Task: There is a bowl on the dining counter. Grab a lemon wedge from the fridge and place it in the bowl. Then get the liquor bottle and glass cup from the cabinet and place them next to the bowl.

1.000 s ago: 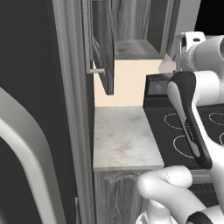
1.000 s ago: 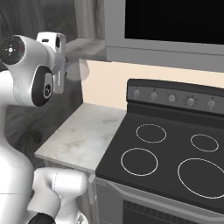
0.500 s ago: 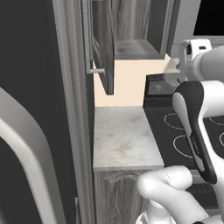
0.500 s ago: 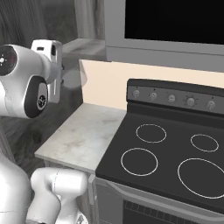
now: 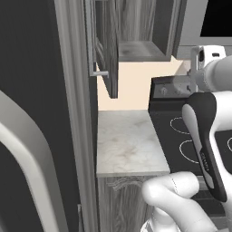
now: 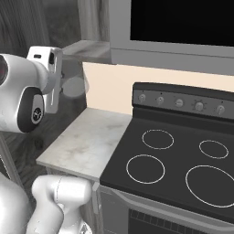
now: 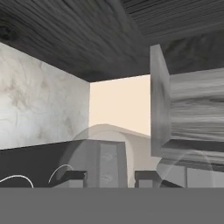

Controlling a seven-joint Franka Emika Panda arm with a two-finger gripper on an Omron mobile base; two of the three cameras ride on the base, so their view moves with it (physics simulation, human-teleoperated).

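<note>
- The fridge (image 5: 31,136) is filling the far left of the left base view as a dark grey wall, with a long pale curved handle (image 5: 27,176) crossing its lower part.
- Just right of it, the cabinet (image 5: 131,31) is hanging with its door (image 5: 105,50) swung open toward the camera; a short pale bar handle (image 5: 99,72) is sticking out from the door's edge.
- Below the cabinet, a small marble worktop (image 5: 129,145) is lying between the fridge side and a black stove (image 6: 173,155) with four ring burners and a row of knobs along its back panel.
- A dark-fronted appliance (image 6: 183,23) is sitting above the stove.
- The pincer (image 7: 108,176) is pinching the glass cup (image 7: 100,151): in the hand view the clear tumbler is sitting between the two dark tips, and the stove shows through it.
- In the right base view the glass cup (image 6: 75,82) is appearing as a faint see-through shape just right of the white hand, raised above the worktop and level with the cabinet's lower edge.
</note>
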